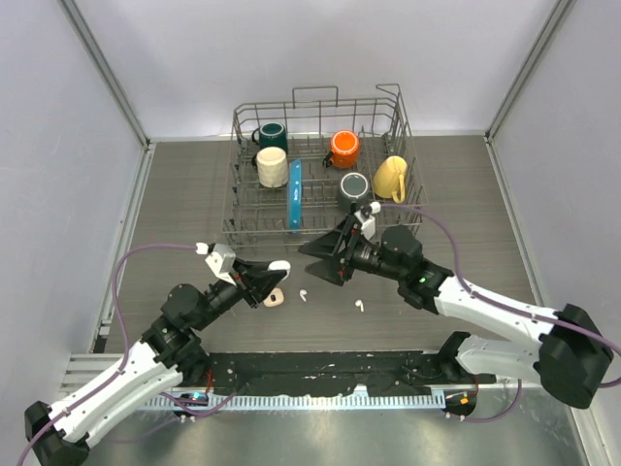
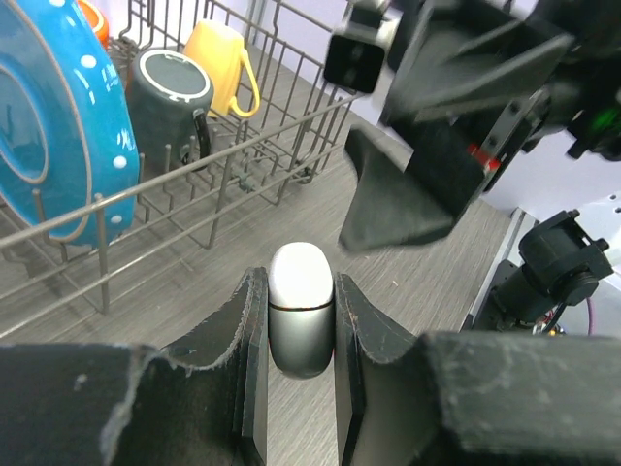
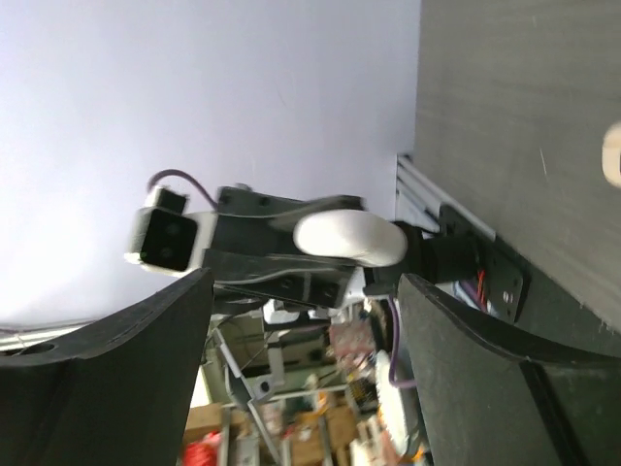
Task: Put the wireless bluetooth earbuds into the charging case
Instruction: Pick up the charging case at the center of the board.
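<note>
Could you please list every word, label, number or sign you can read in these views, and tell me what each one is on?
No text can be read in any view.
charging case: plain white, no marking visible.
red patch on the right gripper: too small and blurred to read.
blue plate: dots and rings only, no words.
background clutter in the right wrist view: blurred, unreadable.

White-and-black arms (image 1: pixel 485 313), purple cables (image 1: pixel 118 277); left end effector (image 1: pixel 277 280), right end effector (image 1: pixel 317 260) matte black
</note>
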Robot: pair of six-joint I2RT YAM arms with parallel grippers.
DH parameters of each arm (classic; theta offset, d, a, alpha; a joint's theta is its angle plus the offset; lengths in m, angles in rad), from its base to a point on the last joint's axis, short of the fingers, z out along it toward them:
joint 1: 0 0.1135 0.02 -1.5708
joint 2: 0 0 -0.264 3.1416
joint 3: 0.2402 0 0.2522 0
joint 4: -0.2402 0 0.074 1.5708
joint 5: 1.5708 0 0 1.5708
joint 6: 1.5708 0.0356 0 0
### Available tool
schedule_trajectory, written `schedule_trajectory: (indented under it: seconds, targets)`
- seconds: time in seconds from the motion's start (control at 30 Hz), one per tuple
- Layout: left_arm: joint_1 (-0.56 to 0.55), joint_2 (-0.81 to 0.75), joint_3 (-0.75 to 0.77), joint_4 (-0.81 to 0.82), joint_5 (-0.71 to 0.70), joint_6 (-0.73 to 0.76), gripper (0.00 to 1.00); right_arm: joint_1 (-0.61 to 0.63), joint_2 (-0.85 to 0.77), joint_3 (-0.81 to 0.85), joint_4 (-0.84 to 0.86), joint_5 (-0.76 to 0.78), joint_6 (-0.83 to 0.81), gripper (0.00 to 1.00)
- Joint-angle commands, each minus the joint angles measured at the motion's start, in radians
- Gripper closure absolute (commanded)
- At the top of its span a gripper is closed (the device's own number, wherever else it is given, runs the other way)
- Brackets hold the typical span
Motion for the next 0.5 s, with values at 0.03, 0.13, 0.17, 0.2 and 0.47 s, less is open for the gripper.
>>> schedule_trajectory:
  seconds: [0.03,0.13,0.17,0.2,0.47]
  targets:
    - [-0.004,0.065,0.065,0.151,0.042,0.044,1.0,0.011,0.01,0.016,0.096,-0.098,0.135,0.16]
    - [-0.004,0.083,0.067,0.186,0.043,0.039,1.0,0.01,-0.013,0.056,-0.036,-0.055,0.076,0.16]
    - [-0.004,0.088,0.065,0.195,0.043,0.041,1.0,0.01,-0.016,0.045,-0.029,-0.045,0.097,0.15]
    - [-0.004,0.093,0.067,0.206,0.045,0.041,1.0,0.011,-0.013,0.034,-0.012,-0.043,0.117,0.15]
    - [-0.002,0.132,0.087,0.232,0.094,0.044,1.0,0.014,0.069,-0.075,0.281,-0.063,0.335,0.15]
